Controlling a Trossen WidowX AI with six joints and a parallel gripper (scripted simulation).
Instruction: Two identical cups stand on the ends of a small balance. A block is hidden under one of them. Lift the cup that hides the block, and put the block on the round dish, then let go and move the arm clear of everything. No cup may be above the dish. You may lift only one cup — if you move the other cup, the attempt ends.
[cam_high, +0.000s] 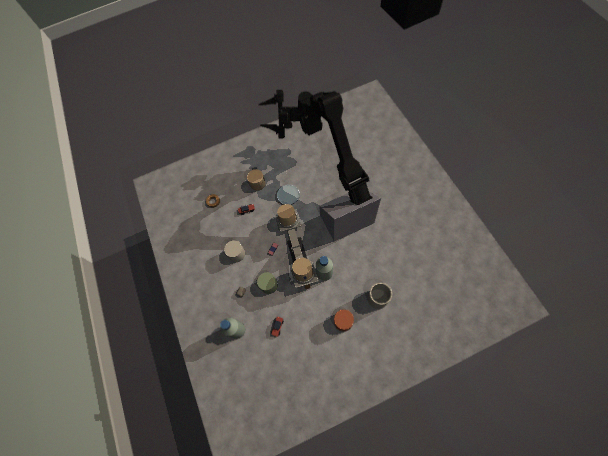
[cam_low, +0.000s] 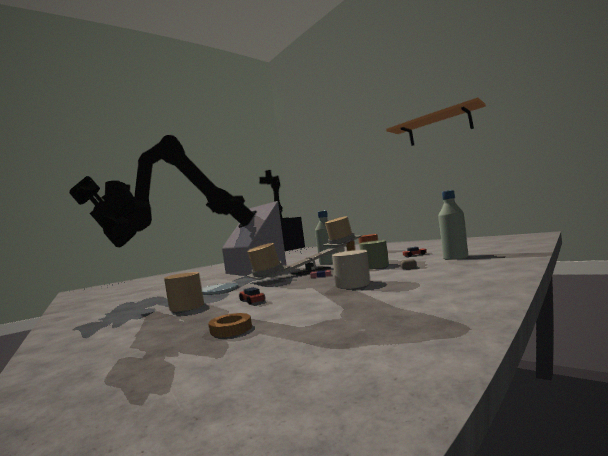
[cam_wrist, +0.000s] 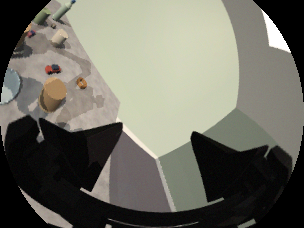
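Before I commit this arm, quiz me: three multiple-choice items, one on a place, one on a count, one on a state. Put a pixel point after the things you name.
1. Which balance end is lower?
A) the one by the round dish
B) the one by the bottle
C) neither

2. How many blue-capped bottles stand on the table?
A) one
B) two
C) three

3. How is the pincer?
A) shut on a cup
B) shut, empty
C) open

1 A: in the exterior view the balance (cam_high: 295, 239) (cam_low: 316, 257) slopes down toward the round dish (cam_high: 288, 194) (cam_low: 220, 288) (cam_wrist: 10, 86).
2 B: blue caps top two bottles (cam_high: 324, 270) (cam_high: 235, 328).
3 C: the wrist view shows the pincer (cam_high: 260, 114) (cam_wrist: 158, 130) with its fingers wide apart.
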